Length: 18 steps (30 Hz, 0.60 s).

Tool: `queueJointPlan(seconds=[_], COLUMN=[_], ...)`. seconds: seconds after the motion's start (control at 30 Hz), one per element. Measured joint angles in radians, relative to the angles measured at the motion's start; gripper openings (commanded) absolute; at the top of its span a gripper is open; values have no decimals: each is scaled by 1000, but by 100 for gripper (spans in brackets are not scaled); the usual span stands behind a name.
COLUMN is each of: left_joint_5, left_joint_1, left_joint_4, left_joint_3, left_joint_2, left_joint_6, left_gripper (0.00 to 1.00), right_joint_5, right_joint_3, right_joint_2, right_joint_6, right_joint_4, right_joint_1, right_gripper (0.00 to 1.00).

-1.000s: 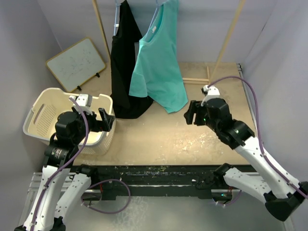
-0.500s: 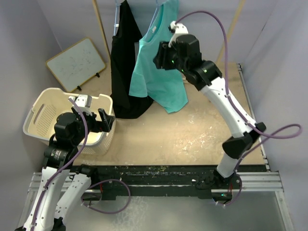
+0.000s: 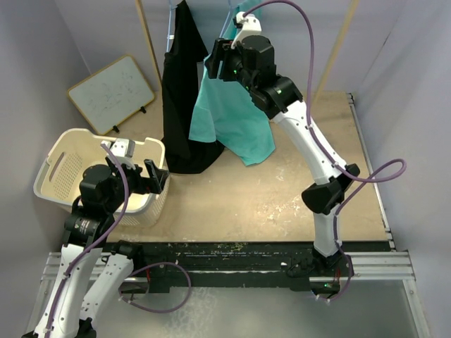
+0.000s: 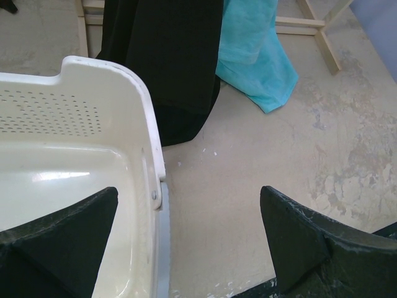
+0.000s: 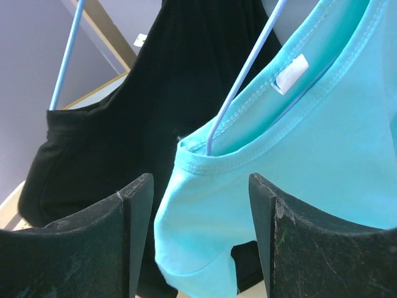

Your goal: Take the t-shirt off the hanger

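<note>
Two pincers, both released. Right pincer [image 5: 198,198] brackets teal t-shirt [image 5: 322,143] shoulder on blue hanger [image 5: 242,81], far centre. Left pincer [image 4: 186,205] over white basket [image 4: 105,65] rim, near left.

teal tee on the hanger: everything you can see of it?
Teal t-shirt: soft knit look, stitched neckband, white tag inside the collar. It hangs on a pale blue hanger through the neck, beside and partly overlapping a black garment. It drapes slanted, lower corner down near the tabletop; contact unclear. The right gripper is open, framing the shoulder in the wrist view, not clamped.
</note>
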Motion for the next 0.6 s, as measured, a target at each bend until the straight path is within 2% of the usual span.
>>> queueJointPlan(seconds=[0.23, 0.4, 0.6], left_joint_5=[3, 4, 4], left_joint_1=[0, 0, 0], left_joint_4=[0, 0, 1], left_joint_3=[0, 0, 0], left_joint_2=[0, 0, 0], left_joint_6=[0, 0, 0], left_gripper=[99, 99, 99], right_joint_5=[69, 127, 222], right_joint_3=[50, 61, 56], right_joint_2=[89, 113, 105], right_joint_6=[-8, -17, -44], right_joint_4=[49, 60, 78], right_joint_1=[0, 0, 0], right_gripper=[54, 41, 37])
